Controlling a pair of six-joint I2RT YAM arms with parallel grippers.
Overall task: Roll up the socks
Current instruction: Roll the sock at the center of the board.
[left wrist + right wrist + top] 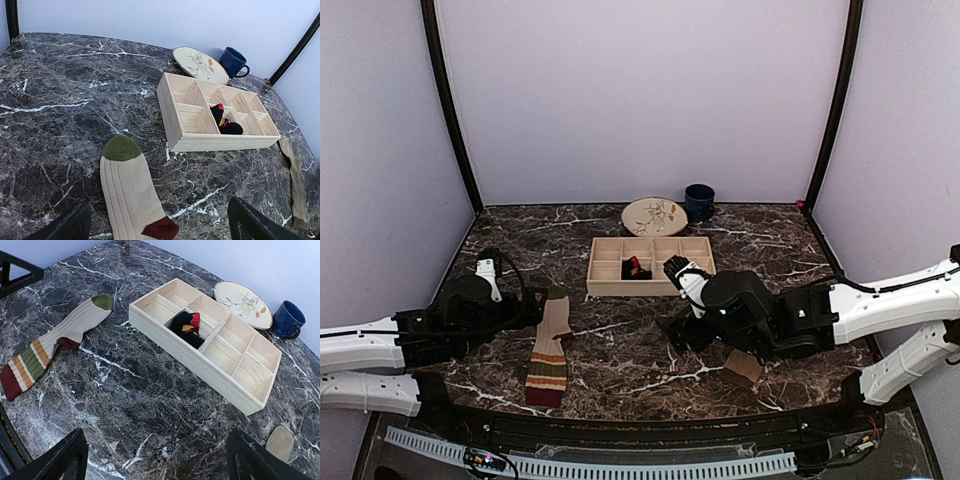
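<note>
Bare tabletop [620,345] lies between the striped sock [549,350] and the wooden tray [620,289]. A plate [654,216] and mug [699,203] crowd the tray's far side.
</note>
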